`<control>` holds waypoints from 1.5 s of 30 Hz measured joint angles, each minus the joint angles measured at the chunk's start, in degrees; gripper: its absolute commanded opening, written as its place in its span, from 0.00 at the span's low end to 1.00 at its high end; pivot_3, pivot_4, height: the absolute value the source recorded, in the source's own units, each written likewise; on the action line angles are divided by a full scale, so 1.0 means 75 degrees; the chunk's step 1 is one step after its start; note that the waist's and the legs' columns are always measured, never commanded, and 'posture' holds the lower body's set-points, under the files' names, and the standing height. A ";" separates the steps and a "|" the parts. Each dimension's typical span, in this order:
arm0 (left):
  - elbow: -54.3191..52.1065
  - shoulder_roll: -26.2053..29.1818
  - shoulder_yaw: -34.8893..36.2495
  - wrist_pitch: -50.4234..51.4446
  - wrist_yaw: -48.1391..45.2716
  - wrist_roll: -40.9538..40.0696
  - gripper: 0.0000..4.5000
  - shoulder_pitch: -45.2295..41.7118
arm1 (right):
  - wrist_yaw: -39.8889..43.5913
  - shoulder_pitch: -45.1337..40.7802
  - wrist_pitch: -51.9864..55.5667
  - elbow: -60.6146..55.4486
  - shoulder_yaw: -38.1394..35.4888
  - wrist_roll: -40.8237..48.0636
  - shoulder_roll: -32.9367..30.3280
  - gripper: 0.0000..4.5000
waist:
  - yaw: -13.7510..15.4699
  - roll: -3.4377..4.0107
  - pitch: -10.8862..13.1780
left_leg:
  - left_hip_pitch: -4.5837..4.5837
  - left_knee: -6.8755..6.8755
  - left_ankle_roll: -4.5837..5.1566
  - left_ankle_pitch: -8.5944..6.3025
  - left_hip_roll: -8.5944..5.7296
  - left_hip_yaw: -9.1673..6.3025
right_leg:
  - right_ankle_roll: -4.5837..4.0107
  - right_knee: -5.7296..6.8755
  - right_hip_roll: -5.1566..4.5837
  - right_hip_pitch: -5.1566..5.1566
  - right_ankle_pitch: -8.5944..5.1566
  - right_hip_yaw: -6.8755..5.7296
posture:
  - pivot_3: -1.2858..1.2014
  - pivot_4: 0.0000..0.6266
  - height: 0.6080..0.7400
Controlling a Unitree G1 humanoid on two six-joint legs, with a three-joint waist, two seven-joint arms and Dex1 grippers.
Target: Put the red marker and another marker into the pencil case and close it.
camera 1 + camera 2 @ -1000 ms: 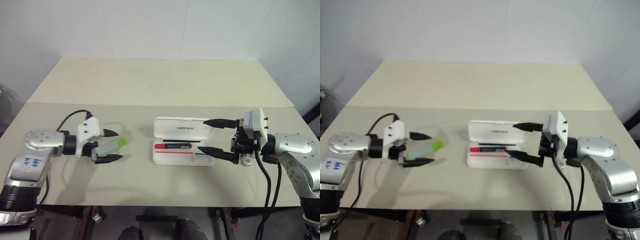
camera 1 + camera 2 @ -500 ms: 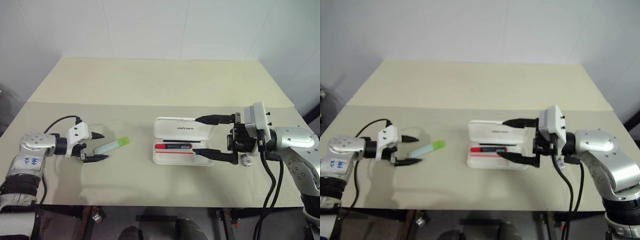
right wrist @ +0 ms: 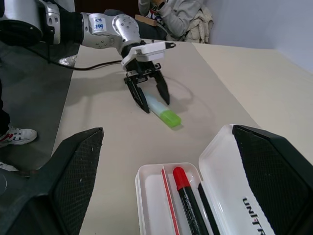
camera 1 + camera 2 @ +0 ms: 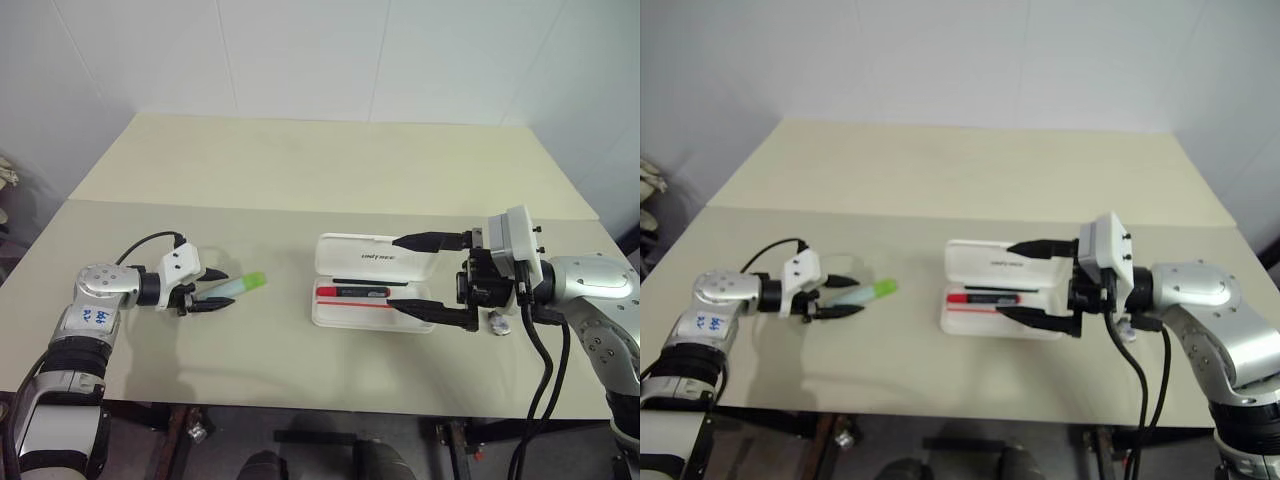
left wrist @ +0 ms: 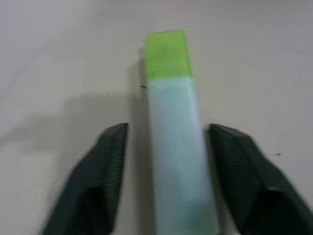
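Note:
The pale green highlighter, the other marker (image 4: 245,285), lies flat on the table left of centre, lime cap pointing toward the case. My left gripper (image 4: 226,289) is low over its body, open. One finger (image 5: 110,166) stands on each side of the highlighter (image 5: 178,156) with narrow gaps. The white pencil case (image 4: 372,256) lies open at centre right. The red marker (image 4: 350,291) lies in its tray. My right gripper (image 4: 394,272) hovers wide open over the case's right half and holds nothing.
A small grey object (image 4: 497,322) sits on the table by my right wrist. A seam (image 4: 300,208) crosses the beige table behind the case. In the right wrist view a person in a grey top (image 3: 178,14) sits beyond the far end of the table.
My left gripper has sunk toward the table and slid forward over the highlighter, and its fingers have narrowed around it. The right gripper has hardly moved. The head camera has shifted slightly.

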 measured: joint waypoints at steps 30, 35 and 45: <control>-0.5042 -0.0322 -0.1149 0.3181 -0.0317 -0.0569 0.24 0.0063 | 0.0225 0.0850 -0.0442 0.0643 -0.0289 -0.0559 -0.0157 1.00 | -0.0173 -0.0003 0.0002 | -0.0039 -0.0014 0.0017 0.0010 -0.0013 -0.0025 | -0.0001 -0.0056 0.0017 -0.0006 0.0045 -0.0004 | 0.52 0.24 1.00; -0.5048 -0.0992 -0.1746 0.3569 0.0170 -0.0303 0.24 -0.0304 | 0.0099 0.1410 -0.0457 0.0592 -0.0641 -0.0579 -0.0273 1.00 | -0.0174 -0.0003 0.0002 | -0.0039 -0.0014 0.0017 0.0010 -0.0016 -0.0025 | 0.0001 -0.0057 0.0024 -0.0007 0.0046 0.0004 | 0.52 0.24 1.00; -0.4615 -0.1823 -0.2726 0.3659 0.0426 0.0197 0.24 -0.0964 | -0.0238 0.1885 -0.0343 0.0161 -0.0920 -0.0550 -0.0278 1.00 | -0.0191 -0.0003 0.0002 | -0.0023 -0.0011 0.0008 0.0016 -0.0019 -0.0013 | 0.0003 -0.0059 0.0035 -0.0007 0.0047 0.0028 | 0.52 0.24 1.00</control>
